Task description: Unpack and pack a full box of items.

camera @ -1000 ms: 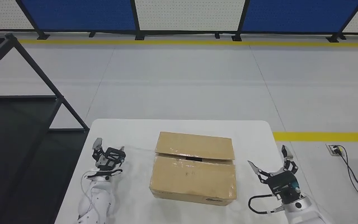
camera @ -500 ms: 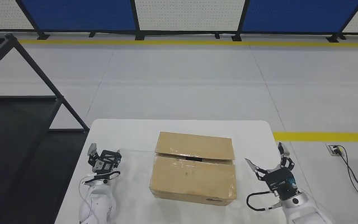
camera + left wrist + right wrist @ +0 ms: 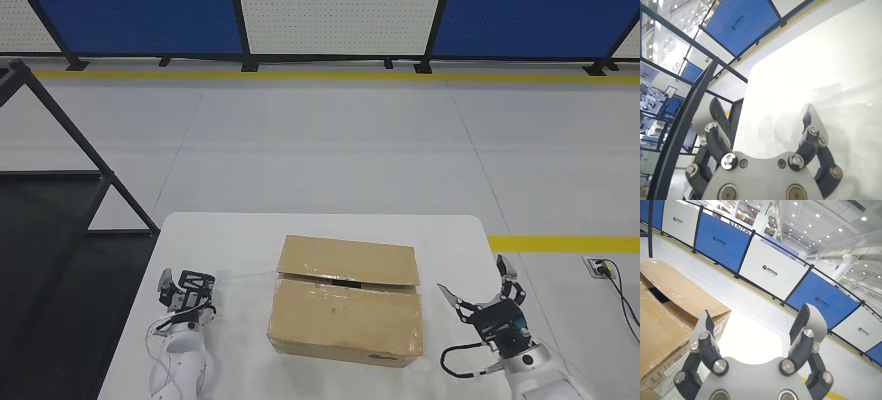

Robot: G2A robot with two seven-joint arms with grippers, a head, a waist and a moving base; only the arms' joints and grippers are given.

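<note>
In the left of the top view a black metal rack [image 3: 60, 150] stands on the floor, just beside the white bench [image 3: 240, 240]. The left claw [image 3: 186, 287] hangs over the lower left part of the bench, near its left edge and well apart from the box. Its two fingers are spread wide with nothing between them; in its own wrist view the claw [image 3: 762, 108] has bare bench [image 3: 791, 75] under it and the rack [image 3: 702, 85] off to one side.

The cardboard box [image 3: 345, 315] sits on the middle of the bench, in the lower centre of the top view. Its top flaps are folded down, with a small dark gap at the seam where they meet.

The right claw [image 3: 478, 290] is at the lower right, near the box's right side but not touching it, also wide open and empty. Its wrist view shows the claw [image 3: 755, 311] beside the box [image 3: 668, 313], with a fence [image 3: 770, 272] of blue and white panels behind.

A yellow line [image 3: 560, 243] runs across the floor at the right edge.
</note>
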